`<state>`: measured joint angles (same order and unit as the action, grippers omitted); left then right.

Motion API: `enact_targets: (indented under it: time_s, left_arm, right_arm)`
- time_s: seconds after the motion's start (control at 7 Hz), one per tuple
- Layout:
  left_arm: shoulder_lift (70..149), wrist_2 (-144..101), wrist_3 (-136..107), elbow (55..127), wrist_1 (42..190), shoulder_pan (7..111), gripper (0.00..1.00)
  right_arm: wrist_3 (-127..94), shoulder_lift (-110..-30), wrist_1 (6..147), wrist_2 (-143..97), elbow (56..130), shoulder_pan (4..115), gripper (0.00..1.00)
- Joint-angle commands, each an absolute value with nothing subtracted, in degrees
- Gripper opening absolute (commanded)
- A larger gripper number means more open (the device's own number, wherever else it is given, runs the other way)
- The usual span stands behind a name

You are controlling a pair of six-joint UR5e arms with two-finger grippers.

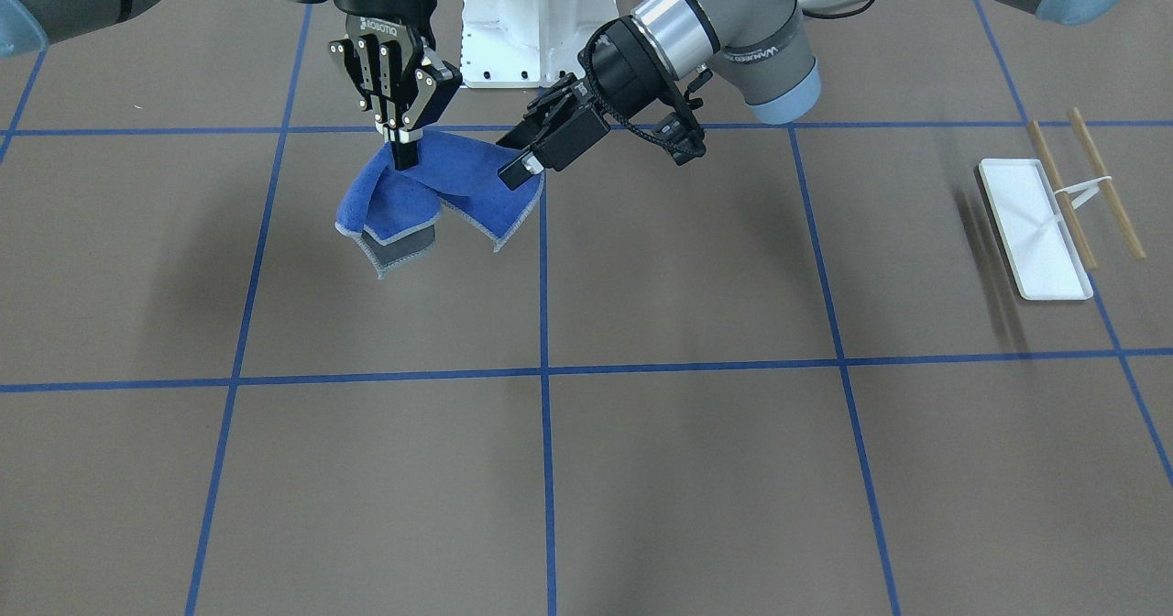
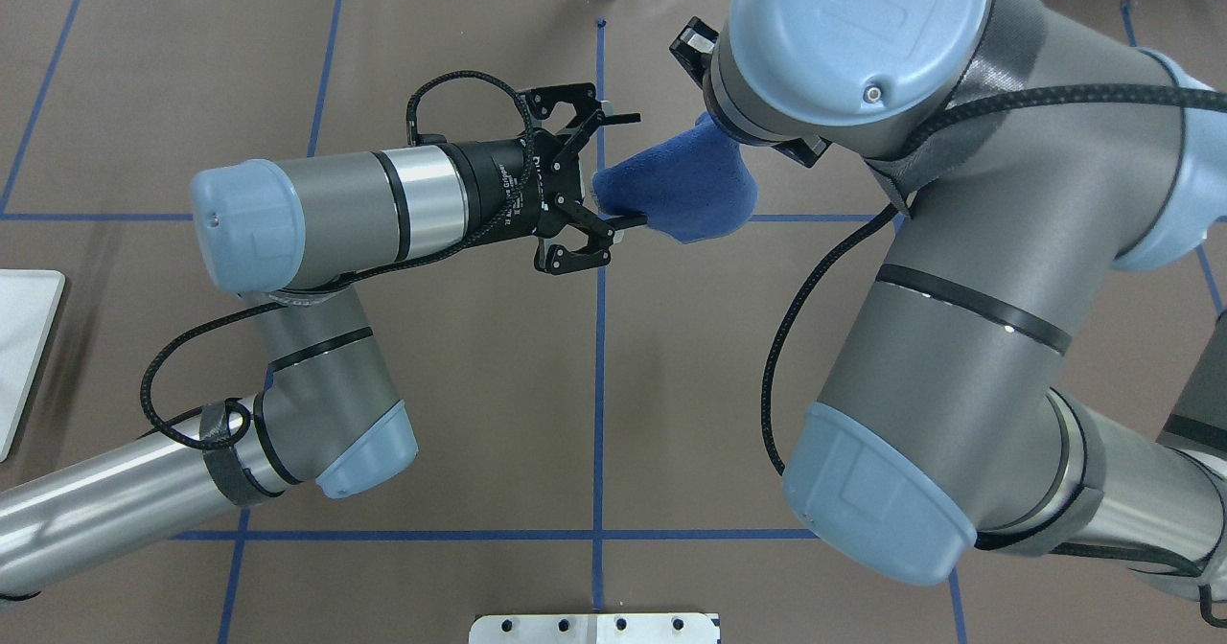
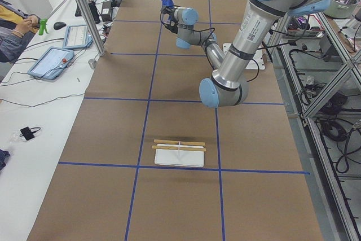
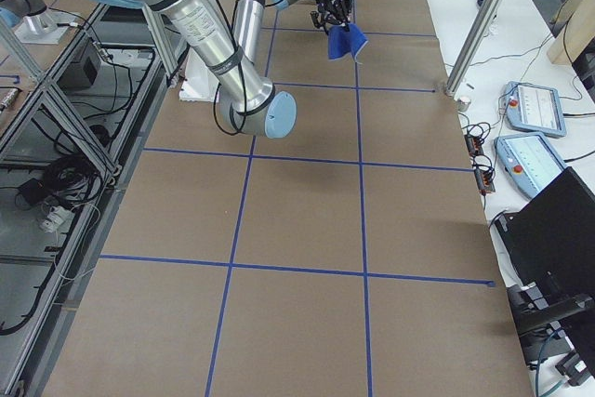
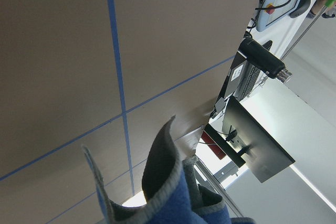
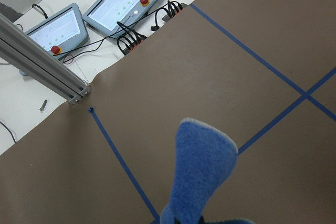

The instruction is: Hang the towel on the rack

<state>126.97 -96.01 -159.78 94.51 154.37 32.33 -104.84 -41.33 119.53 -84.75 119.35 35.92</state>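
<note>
Small royal-blue soft towel [image 1: 458, 185] with grey edge hangs crumpled in air over brown table [image 1: 641, 469]. Right gripper [image 1: 403, 156] points down, pinched tight on towel top. Left gripper [image 2: 628, 171] sideways, fingers spread wide, lower finger touching towel edge. White-tray rack [image 1: 1035, 240] with two wooden bars stands far off, robot's left side.

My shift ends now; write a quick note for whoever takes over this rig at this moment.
Right gripper: jaws shut on the towel, held above the table.
Left gripper: jaws open at the towel's free edge, not gripping.
Rack: standing far off on the robot's left side, bars bare.
Done: towel picked up.
Left: carry it to the rack, drape it over a bar.
</note>
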Motion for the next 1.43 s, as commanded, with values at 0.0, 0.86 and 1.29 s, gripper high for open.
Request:
enact_targets:
  time_s: [0.0, 0.86, 1.29]
  left_arm:
    - [127.35, -96.06, -159.87, 94.04, 154.34, 32.26, 0.71]
    - [127.27, -96.24, -148.44, 93.61, 153.81, 32.17, 0.00]
    - [122.99, -96.15, -118.29, 100.16, 142.77, 34.44, 0.00]
  right_arm:
    - [-104.85, -41.13, 119.53, -84.20, 119.36, 35.77, 0.00]
    - [-104.85, -41.13, 120.05, -83.85, 119.79, 35.86, 0.99]
    - [-103.72, -42.53, 122.59, -83.49, 123.38, 37.35, 1.00]
